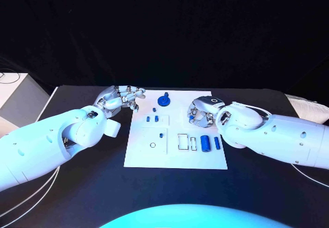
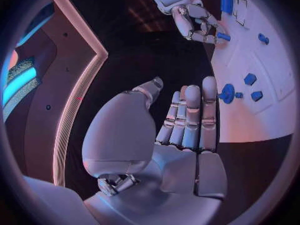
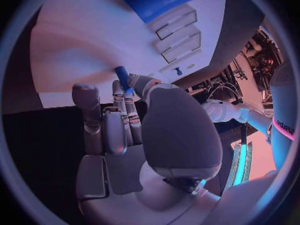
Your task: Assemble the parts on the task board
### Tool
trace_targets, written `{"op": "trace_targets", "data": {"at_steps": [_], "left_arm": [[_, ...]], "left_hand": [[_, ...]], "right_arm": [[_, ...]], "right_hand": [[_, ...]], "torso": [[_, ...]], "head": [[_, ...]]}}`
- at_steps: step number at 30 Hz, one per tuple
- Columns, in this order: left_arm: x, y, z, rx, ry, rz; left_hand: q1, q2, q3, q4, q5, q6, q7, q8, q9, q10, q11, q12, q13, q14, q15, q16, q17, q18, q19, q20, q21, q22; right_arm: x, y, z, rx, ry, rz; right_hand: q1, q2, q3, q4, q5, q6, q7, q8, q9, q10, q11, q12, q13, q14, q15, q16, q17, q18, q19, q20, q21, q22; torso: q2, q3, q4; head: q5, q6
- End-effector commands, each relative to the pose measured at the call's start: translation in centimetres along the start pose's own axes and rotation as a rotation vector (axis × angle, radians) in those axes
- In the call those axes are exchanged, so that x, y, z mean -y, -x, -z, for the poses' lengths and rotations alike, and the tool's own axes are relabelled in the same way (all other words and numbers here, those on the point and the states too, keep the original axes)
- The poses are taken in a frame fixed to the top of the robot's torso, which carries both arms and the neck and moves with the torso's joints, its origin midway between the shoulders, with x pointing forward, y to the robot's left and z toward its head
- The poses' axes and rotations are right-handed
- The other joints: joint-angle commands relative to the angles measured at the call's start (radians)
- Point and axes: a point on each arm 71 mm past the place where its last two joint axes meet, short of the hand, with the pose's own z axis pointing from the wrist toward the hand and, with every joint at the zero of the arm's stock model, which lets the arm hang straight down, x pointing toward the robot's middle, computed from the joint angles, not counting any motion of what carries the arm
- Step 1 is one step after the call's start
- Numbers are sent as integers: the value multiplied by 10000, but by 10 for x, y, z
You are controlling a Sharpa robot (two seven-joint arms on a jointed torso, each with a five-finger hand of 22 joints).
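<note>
- The flat white rectangular task board [image 1: 176, 159] lay in the middle of the black table [image 1: 82, 190]
- The right silver hand [image 1: 201, 114] hovered over the board's right side, pinching a small blue cylindrical peg [image 3: 122, 76] between thumb and fingers; the peg's tip stood close to the board surface
- The left silver hand [image 1: 122, 99] hung at the board's far left corner, fingers partly curled and close together, grasping nothing
- A round blue gear-shaped part [image 1: 164, 100] sat on the board near its far edge, just beside the left fingertips [image 2: 209, 83]
- Two blue cylinders [image 1: 206, 142] lay side by side near the board's right edge, close under the right arm
</note>
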Motion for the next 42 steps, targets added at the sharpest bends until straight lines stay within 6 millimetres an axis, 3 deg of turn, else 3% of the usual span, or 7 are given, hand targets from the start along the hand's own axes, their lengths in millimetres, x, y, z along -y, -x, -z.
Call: {"op": "trace_targets", "data": {"at_steps": [1,4,18,27,33,36,42], "left_arm": [[1,-2,0,-178,-63,112],[1,-2,0,-184,-56,114],[0,0,-1,-180,-33,118],[-1,-2,-2,-199,-62,141],[-2,-5,-4,-265,-76,181],[-2,-5,-4,-262,-71,181],[-2,-5,-4,-262,-64,178]], "left_hand": [[105,-17,-77,5,39,-28,-19,49,13,-69,13,66,16,-59,-26,-36,-7,150,-84,3,-55,-12],[105,-17,-77,5,39,-28,-19,49,13,-69,13,66,16,-59,-26,-36,-7,150,-84,3,-55,-12],[111,-16,-88,14,39,-26,-21,61,16,-90,16,71,15,-60,-25,-33,-12,150,-84,3,-59,-14],[105,-27,-104,22,38,-27,-20,67,16,-101,17,75,14,-61,-24,-32,-14,150,-84,4,-62,-16],[105,-27,-104,22,38,-27,-20,67,16,-101,17,75,14,-61,-24,-32,-14,150,-84,4,-62,-16],[105,-27,-104,22,38,-27,-20,67,16,-101,17,75,14,-61,-24,-32,-14,150,-84,4,-62,-16],[105,-27,-104,22,38,-27,-20,67,16,-101,17,75,14,-61,-24,-32,-14,150,-84,4,-62,-16]], "right_arm": [[-2,3,1,534,-10,-196],[-2,4,3,741,0,-297],[-20,25,15,1413,692,-651],[-65,23,14,1147,1833,-1068],[-101,11,9,823,2643,-1205],[-114,5,8,722,2898,-1234],[-130,-7,6,452,3223,-1224]], "right_hand": [[131,264,125,-100,30,85,24,99,114,320,-190,-54,46,360,-78,50,26,-150,95,-4,60,65],[99,350,301,-216,0,68,18,182,204,453,-201,-120,54,361,-93,65,40,-159,93,-23,116,147],[4,288,492,-387,92,20,27,271,317,551,-208,-249,57,361,-97,86,70,-172,85,-38,208,280],[-41,277,516,-405,115,15,31,293,343,574,-205,-275,58,359,-96,84,59,-170,75,-38,205,283],[-67,273,536,-426,142,6,30,308,363,584,-205,-299,58,354,-94,74,36,-163,53,-37,175,257],[-67,273,536,-426,142,6,30,308,363,584,-205,-299,58,354,-94,74,36,-163,53,-37,175,257],[-75,271,547,-444,157,6,29,319,375,597,-207,-309,60,354,-96,76,38,-162,49,-37,175,261]], "torso": [[-9,3,6],[-5,7,-2],[-2,9,6],[4,7,-38],[-13,-30,43],[-1,-28,43],[8,-26,1]], "head": [[2,7],[15,12],[103,-14],[214,-40],[235,-50],[279,-56],[476,-99]]}}
